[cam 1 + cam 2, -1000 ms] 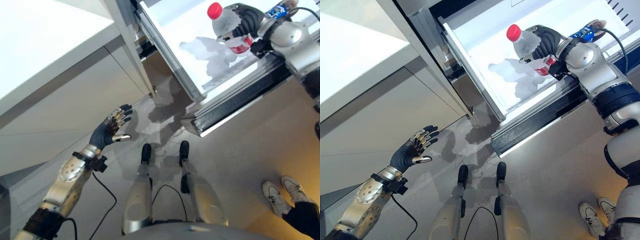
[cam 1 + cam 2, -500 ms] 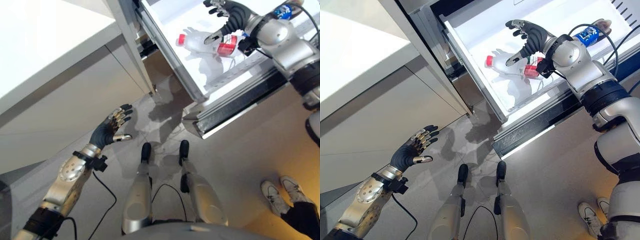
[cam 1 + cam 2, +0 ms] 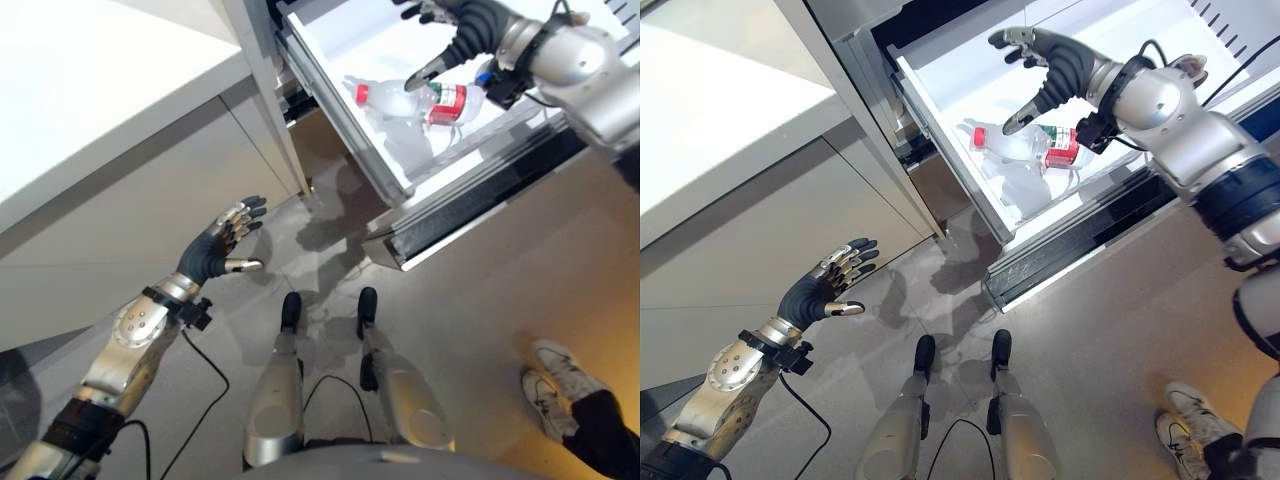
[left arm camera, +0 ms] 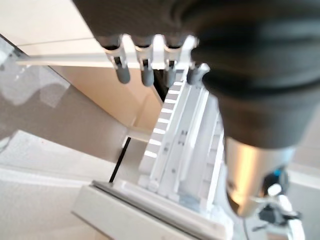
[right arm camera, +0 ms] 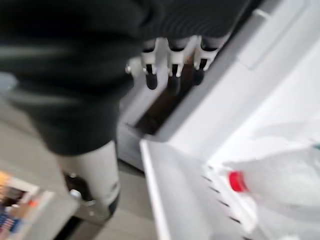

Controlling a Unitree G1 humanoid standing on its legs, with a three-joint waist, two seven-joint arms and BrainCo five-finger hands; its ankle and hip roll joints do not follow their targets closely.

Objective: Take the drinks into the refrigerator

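Clear plastic bottle (image 3: 1025,146) with red cap and red label lies on its side in the white refrigerator drawer (image 3: 940,75), long axis across the drawer, cap pointing toward the cabinet (image 3: 730,200) side. Right hand (image 3: 1050,65) hovers just above it, fingers spread, grasping nothing. Left hand (image 3: 825,290) hangs low by the cabinet front, fingers relaxed, empty. A person's shoe (image 3: 562,372) shows on the floor.

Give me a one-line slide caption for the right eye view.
Right hand open above a clear red-capped bottle lying on its side in the open refrigerator drawer; left hand open, idle over the floor.
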